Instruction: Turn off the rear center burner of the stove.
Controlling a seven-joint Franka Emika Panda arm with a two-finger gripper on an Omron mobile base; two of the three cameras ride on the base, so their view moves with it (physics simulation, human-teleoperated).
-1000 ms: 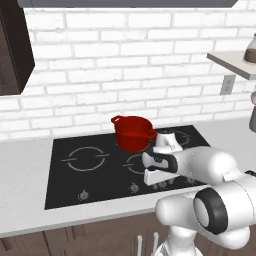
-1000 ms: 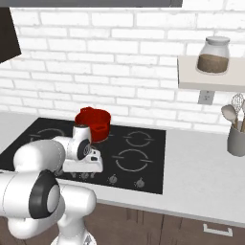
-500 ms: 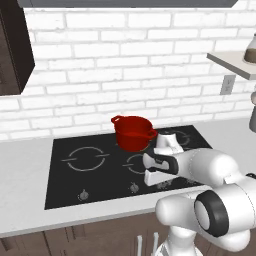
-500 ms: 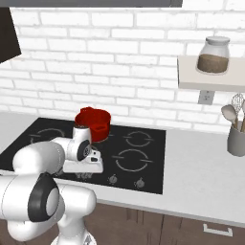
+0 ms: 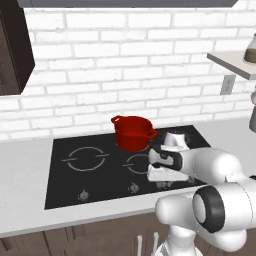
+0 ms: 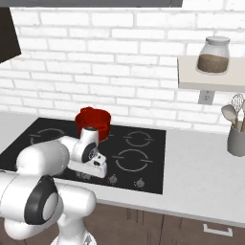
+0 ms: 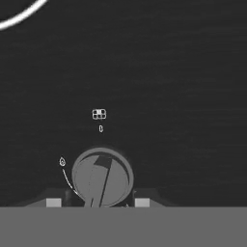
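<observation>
At the bottom centre of the hand view, the gripper (image 7: 99,202) straddles a silver knob (image 7: 102,176), its fingertips either side; whether they clamp it cannot be told. The stove (image 5: 100,172) spans mid-frame, a red pot (image 5: 132,132) covering the rear center burner.

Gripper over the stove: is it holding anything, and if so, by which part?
It cannot be told. In the hand view the knob sits between the fingertips of the gripper, but contact with its rim is not visible.
</observation>
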